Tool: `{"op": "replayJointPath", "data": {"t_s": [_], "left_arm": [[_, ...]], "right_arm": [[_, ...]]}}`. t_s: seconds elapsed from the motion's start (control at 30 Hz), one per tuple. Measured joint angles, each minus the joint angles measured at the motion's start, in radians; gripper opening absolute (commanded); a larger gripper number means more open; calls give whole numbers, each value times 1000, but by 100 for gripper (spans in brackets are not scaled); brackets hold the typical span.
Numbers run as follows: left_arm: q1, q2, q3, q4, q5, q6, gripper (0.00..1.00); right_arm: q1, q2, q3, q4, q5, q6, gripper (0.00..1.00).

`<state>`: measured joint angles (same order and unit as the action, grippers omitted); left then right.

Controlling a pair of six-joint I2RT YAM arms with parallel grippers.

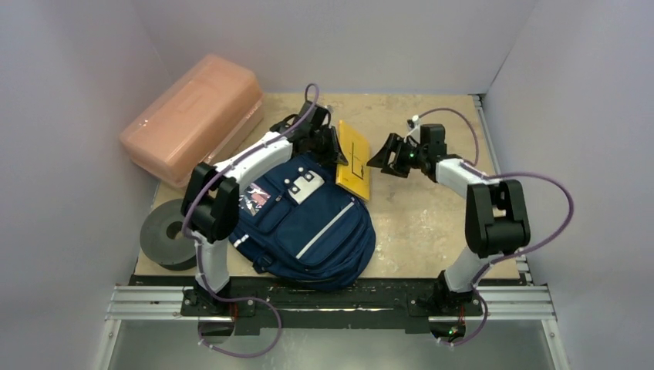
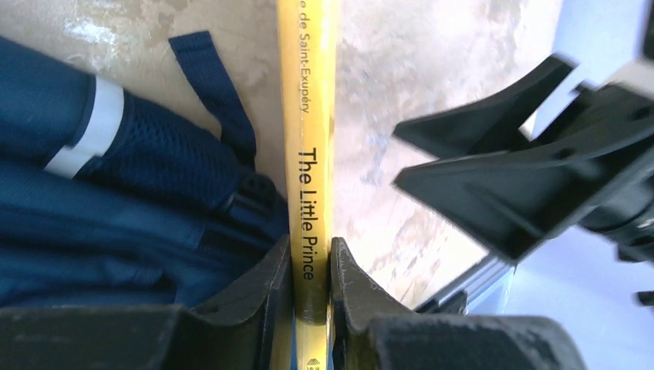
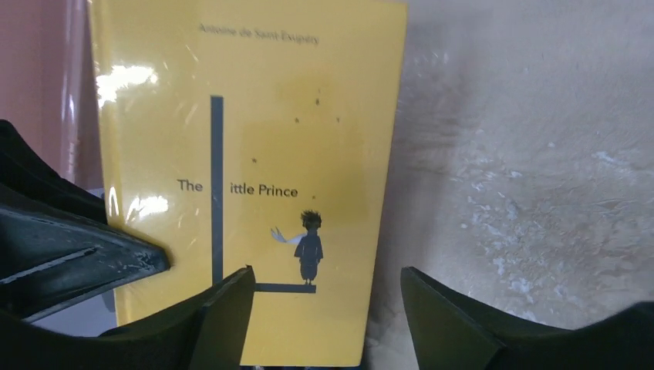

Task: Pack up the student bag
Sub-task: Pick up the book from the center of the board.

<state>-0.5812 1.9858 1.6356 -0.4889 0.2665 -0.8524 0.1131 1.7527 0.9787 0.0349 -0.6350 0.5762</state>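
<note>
Navy fabric student bag [image 1: 308, 231] looks soft, floppy (grip its rim); left hand [image 2: 310, 254] pinches the yellow book [image 2: 307, 100], right hand [image 3: 328, 277] gapes empty.

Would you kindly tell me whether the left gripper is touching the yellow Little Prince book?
Touching. In the left wrist view, the fingers of the left gripper press against both sides of the Little Prince book, with no gap.

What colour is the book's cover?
Yellow with dark lettering; the thin yellow paperback book shows best in right wrist view.
</note>
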Motion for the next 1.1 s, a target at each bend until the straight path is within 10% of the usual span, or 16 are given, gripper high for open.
{"op": "replayJointPath", "data": {"t_s": [0.17, 0.43, 0.8, 0.9, 1.1], "left_arm": [[32, -217, -71, -69, 103, 182, 0], [53, -701, -188, -253, 340, 578, 0], [47, -825, -302, -539, 388, 953, 0], [45, -837, -309, -547, 403, 996, 0], [17, -876, -325, -568, 465, 1039, 0]], "right_arm": [[41, -250, 80, -168, 100, -121, 97], [157, -517, 212, -341, -10, -349, 99], [328, -506, 231, -370, -351, -398, 96], [422, -499, 154, -299, -406, -344, 77], [494, -469, 79, -208, -510, -265, 6]]}}
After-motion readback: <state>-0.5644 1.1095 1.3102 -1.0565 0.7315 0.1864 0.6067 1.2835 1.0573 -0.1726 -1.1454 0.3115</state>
